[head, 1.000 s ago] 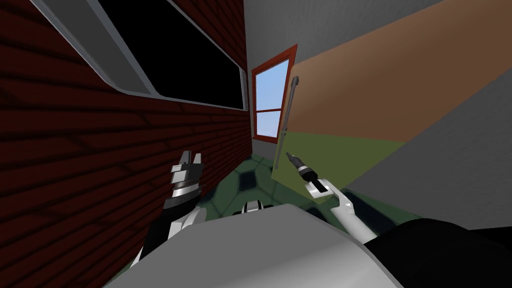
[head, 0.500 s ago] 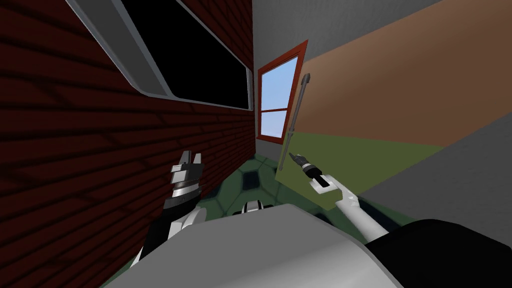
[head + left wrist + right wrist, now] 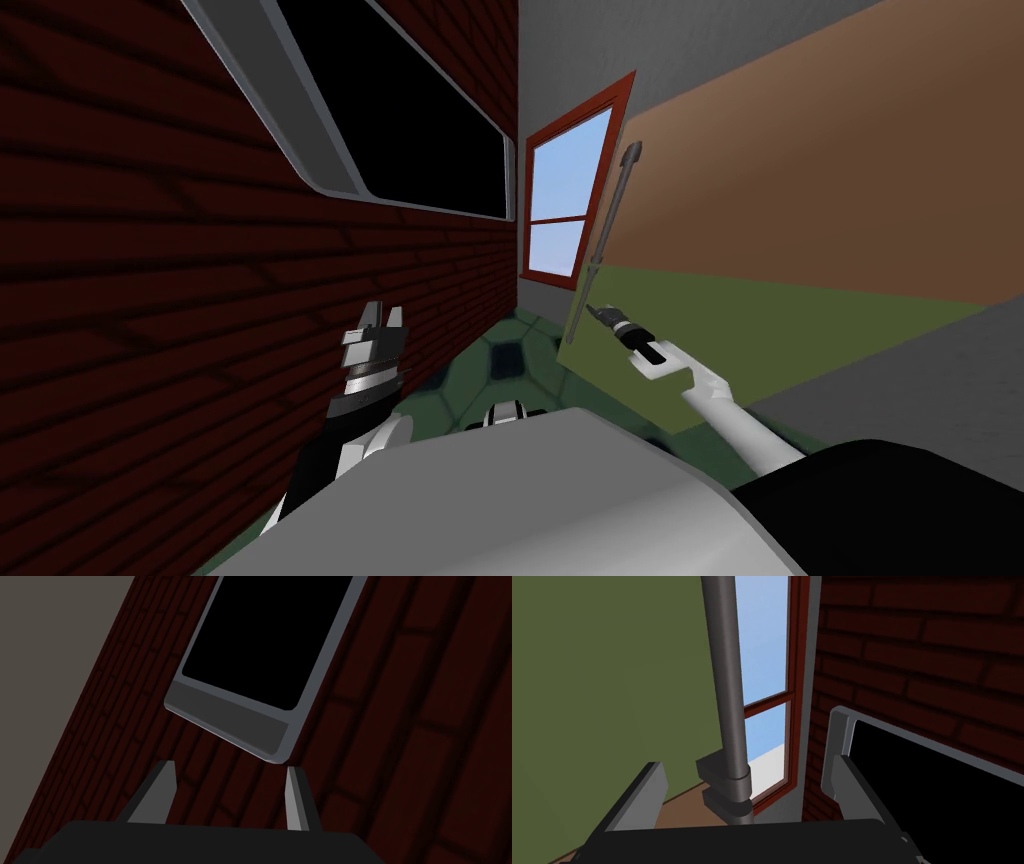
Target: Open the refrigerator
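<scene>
The refrigerator door (image 3: 800,210) is brown above and olive green below, and stands to my right. Along its near edge runs a long grey bar handle (image 3: 610,225) (image 3: 728,691). My right gripper (image 3: 592,311) (image 3: 746,763) is open just short of the lower part of this bar. The bar stands beyond the fingertips, in line with the opening between them, near the mounts at its middle. My left gripper (image 3: 383,316) (image 3: 229,766) is open and holds nothing, raised close to the dark red brick wall (image 3: 200,300).
A grey-framed black panel (image 3: 400,110) (image 3: 260,646) hangs on the brick wall at my left. A red-framed window (image 3: 565,205) closes the narrow gap ahead, between wall and door. The floor (image 3: 500,365) has green tiles. A grey wall (image 3: 940,390) lies at the right.
The whole head picture has shifted rightward, so I have moved. My right gripper has come closer to the handle and reaches farther out to the right. The left arm keeps its pose.
</scene>
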Robot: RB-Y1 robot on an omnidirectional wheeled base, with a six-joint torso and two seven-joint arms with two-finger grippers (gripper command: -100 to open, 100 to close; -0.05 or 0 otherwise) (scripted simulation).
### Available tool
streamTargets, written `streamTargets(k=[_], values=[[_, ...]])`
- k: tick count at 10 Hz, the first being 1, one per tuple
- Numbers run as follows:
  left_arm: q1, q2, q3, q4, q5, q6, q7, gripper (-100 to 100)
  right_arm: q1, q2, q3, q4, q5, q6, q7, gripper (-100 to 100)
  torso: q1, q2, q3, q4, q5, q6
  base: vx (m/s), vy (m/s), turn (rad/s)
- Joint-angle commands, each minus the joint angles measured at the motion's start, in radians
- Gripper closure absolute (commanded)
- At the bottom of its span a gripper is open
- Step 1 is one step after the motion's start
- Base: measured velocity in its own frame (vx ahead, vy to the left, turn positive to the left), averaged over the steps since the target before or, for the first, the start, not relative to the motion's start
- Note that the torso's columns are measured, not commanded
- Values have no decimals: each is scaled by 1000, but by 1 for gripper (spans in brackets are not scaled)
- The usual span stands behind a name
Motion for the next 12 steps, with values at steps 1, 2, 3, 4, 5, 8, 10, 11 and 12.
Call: streamTargets(k=[1,2,3,4,5,8,10,11,12], values=[[0,0,0,0,0,0,0,0,-27,-78,-18,82,33,30,68,-100,0,0,0,0,0,0,15,50,163],[0,0,0,0,0,0,0,0,-37,-104,-27,111,48,46,97,-100,1,0,0,0,0,0,13,72,185],[0,0,0,0,0,0,0,0,-37,-114,-27,114,48,46,104,-100,2,0,0,0,1,0,19,58,45],[0,0,0,0,0,0,0,0,-47,-149,-35,146,62,61,135,-100,1,0,0,0,0,1,27,53,78],[0,0,0,0,0,0,0,0,-57,-172,-43,176,75,75,164,-100,0,0,0,0,0,0,27,60,164],[0,0,0,0,0,0,0,0,-82,-269,-64,254,110,114,241,-100,1,0,0,0,0,0,27,57,141],[0,0,0,0,0,0,0,0,-95,-319,-76,293,129,134,283,-100,1,0,0,0,0,0,25,51,108],[0,0,0,0,0,0,0,0,-100,-339,-81,309,137,142,300,-100,0,0,0,0,0,0,17,50,97],[0,0,0,0,0,0,0,0,-105,-355,-85,323,144,149,315,-100,0,1,0,0,0,0,16,38,81]])
